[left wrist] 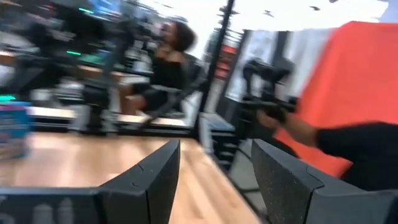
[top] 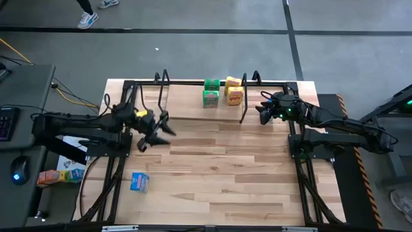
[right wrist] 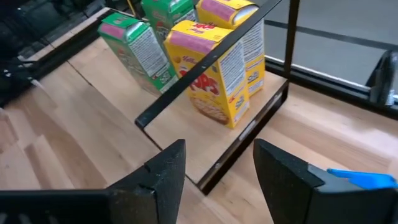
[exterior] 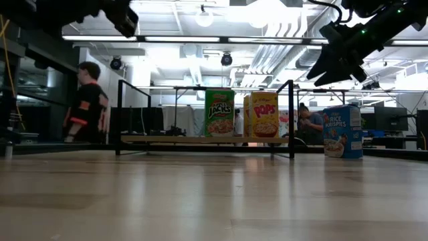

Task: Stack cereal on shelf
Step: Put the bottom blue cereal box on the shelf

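Both pincers released, empty; rear green box [right wrist: 163,11] cut off; left wrist blurred.

Plank worktop [top: 212,174] on black frame; keyboard [top: 6,122] and mouse [top: 17,169] on side desk; person in dark shirt [exterior: 87,104] standing behind; seated person [left wrist: 163,62] beyond

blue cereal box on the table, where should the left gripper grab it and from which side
Probably from above, closing on its two narrow sides. The blue cereal box stands upright and alone on the table, so its top is clear. The left gripper is open and empty, nearest to it.
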You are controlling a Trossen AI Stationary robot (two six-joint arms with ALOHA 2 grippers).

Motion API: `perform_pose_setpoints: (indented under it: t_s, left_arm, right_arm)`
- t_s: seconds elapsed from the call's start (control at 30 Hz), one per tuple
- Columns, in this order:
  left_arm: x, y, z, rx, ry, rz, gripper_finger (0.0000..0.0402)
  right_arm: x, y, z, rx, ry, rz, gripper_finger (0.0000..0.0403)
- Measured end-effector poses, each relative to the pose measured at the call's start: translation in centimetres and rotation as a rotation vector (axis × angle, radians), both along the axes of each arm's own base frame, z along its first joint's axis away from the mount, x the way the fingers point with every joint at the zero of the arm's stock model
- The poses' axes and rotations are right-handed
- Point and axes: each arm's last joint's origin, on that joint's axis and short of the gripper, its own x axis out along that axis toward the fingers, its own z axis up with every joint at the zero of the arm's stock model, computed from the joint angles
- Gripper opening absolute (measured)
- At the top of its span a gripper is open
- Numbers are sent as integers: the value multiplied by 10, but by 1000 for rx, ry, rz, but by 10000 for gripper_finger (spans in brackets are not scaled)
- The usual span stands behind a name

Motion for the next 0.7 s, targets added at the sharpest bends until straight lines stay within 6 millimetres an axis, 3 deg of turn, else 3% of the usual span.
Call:
perform_pose_setpoints:
  t_s: [0.17,0.27,0.47,0.6,0.7]
  left_arm:
    - [-1,-34,-1,-23,18,-172,189]
    - [-2,-56,-4,-20,134,-188,189]
    - [-15,-101,-3,249,474,-65,188]
    - [-26,-126,2,377,545,-130,188]
    - [-32,-141,3,365,601,-209,188]
  right_arm:
    - [0,0,1,-5,-8,-2,181]
    - [0,0,1,-8,-6,-7,181]
    - [0,0,0,-9,-2,-6,181]
    - [0,0,0,-9,-2,-6,181]
    - [0,0,0,-8,-1,-6,181]
